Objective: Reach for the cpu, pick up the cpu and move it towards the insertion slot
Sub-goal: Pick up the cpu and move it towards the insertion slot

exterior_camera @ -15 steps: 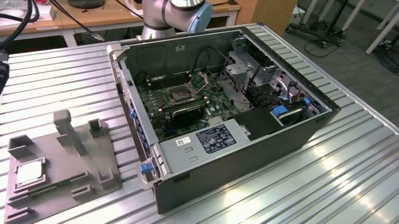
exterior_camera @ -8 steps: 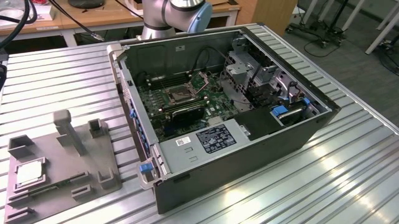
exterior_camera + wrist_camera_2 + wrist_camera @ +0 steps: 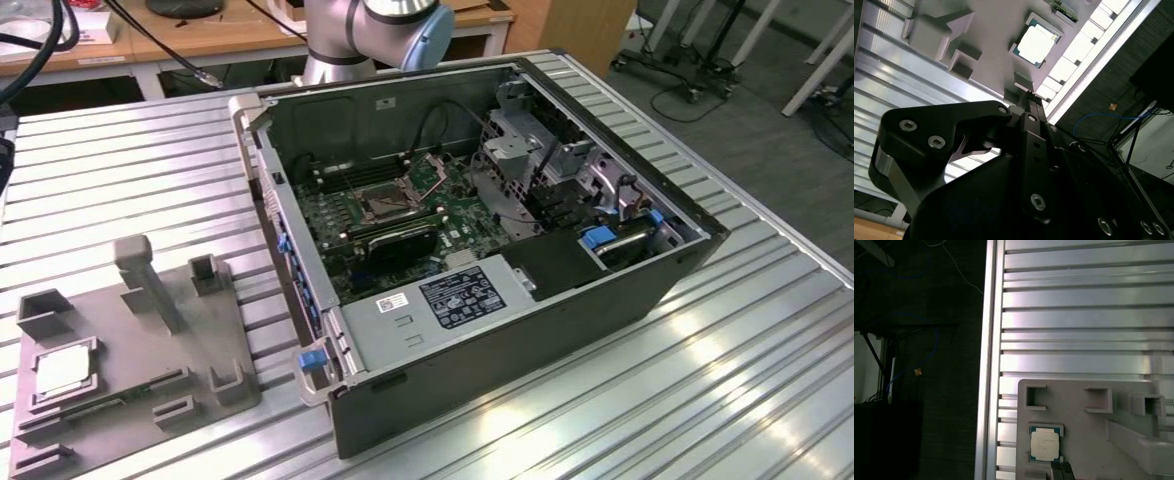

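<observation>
Silvery cpu [image 3: 64,372] lies flat in a recess of the grey fixture plate [image 3: 140,345]; the gripper [image 3: 1029,102] hangs above, apart from it. The gripper is shut, with nothing in it.

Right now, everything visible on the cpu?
In the exterior view the cpu lies flat, top up, in a pocket of the grey fixture plate, at the exterior view's left of the open computer case. Small square chip, pale silvery metal lid, thin darker border. Nothing rests on it.

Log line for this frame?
phase: reach | cpu: lying on grey fixture, not held | claw: pointed at fixture | insertion slot: inside open case
</observation>
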### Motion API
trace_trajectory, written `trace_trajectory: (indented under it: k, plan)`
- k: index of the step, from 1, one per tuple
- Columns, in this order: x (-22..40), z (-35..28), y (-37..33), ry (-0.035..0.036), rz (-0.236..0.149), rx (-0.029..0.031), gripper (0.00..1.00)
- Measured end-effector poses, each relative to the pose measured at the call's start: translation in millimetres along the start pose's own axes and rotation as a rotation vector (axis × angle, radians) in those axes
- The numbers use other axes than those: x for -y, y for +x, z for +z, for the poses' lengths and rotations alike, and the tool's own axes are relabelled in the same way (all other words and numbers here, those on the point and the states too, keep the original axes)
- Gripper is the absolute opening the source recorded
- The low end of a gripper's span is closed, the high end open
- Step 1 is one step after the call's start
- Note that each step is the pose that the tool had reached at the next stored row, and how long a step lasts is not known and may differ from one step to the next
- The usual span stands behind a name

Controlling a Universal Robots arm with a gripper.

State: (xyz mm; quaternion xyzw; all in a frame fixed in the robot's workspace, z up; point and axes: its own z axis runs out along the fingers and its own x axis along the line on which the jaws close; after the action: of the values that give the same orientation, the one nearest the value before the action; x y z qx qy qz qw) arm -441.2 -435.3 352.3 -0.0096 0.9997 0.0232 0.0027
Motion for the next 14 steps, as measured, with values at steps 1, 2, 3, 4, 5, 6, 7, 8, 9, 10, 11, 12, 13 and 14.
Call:
trace_trajectory:
  k: [1, 2, 3, 4, 5, 6, 7, 8, 9, 10, 11, 12, 13, 14]
  plan:
    - [0.0, 0.0, 0.0, 0.0, 0.0, 0.0, 0.11]
    - [0.0, 0.0, 0.0, 0.0, 0.0, 0.0, 0.11]
    - [0.1, 0.2, 0.0, 0.0, 0.0, 0.0001, 0.11]
    - [0.3, 0.5, 0.4, -0.0001, 0.0, 0.0001, 0.18]
    - [0.6, 0.8, 0.8, 0.0, 0.0, -0.0001, 0.19]
    - [1.2, 1.6, 1.0, -0.0003, 0.0, 0.0001, 0.19]
    - [2.1, 2.3, 1.3, -0.0004, 0.0, -0.0001, 0.25]
    - [2.9, 3.2, 1.7, -0.0007, 0.0, -0.0001, 0.25]
    - [3.2, 4.3, 2.3, -0.001, 0.0, 0.0, 0.31]
    - [3.5, 5.8, 2.6, -0.0014, 0.0, 0.0002, 0.31]
    - [3.7, 7.4, 3.1, -0.0018, 0.0, 0.0001, 0.31]
    - [3.8, 9.0, 3.6, -0.0023, 0.0, 0.0, 0.33]
    - [3.9, 10.5, 3.8, -0.0027, 0.0, 0.0, 0.38]
    - [3.9, 12.3, 3.9, -0.003, 0.0, 0.0, 0.38]
